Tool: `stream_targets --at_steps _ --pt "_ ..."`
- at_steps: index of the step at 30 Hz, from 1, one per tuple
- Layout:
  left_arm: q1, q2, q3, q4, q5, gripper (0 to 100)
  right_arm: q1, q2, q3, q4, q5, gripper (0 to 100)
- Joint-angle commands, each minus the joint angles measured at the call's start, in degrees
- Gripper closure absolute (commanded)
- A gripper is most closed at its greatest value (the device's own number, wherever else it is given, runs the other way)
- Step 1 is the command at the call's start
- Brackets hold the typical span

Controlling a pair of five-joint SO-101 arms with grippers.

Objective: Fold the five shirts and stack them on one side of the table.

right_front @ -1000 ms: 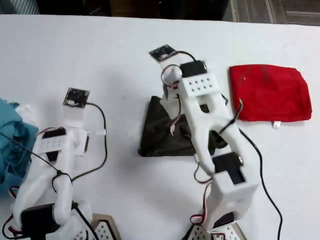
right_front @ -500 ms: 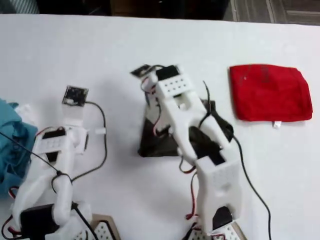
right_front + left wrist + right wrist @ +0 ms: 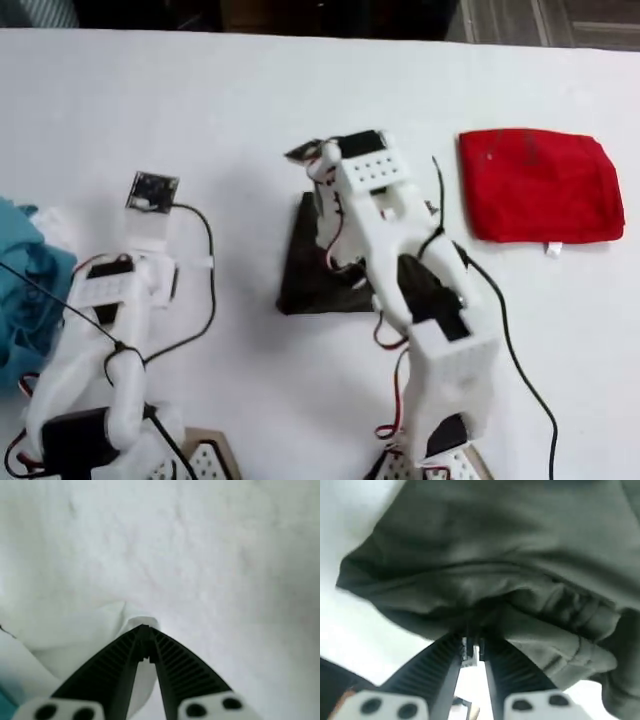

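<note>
A dark grey shirt (image 3: 312,268) lies bunched in a rough four-sided patch at the table's middle, partly under my right arm (image 3: 385,215). In the right wrist view my right gripper (image 3: 472,649) is shut on a fold at the edge of the dark shirt (image 3: 485,560). A folded red shirt (image 3: 538,185) lies flat at the right. A teal shirt heap (image 3: 25,275) sits at the left edge. Beside that heap my left arm (image 3: 105,300) is tucked back, its gripper (image 3: 145,656) shut on nothing over bare table.
The white table (image 3: 180,90) has free room along the back and between the two arms. Black cables (image 3: 205,265) trail from both arms across the surface. The arm bases (image 3: 200,460) stand at the front edge.
My right arm swung left over the dark shirt, then back a little to the right. The shirt kept about the same outline. The left arm stayed still.
</note>
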Motion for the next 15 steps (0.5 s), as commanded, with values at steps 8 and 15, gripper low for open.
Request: stream_targets --at_steps 8,15 --pt "0.62 -2.37 -0.13 -0.79 0.62 97 -0.04 -4.79 -2.2 -14.99 -2.64 96.7" --pt "0.62 -2.37 -0.13 -0.79 0.53 97 -3.74 5.67 -2.37 -17.71 -3.69 87.4"
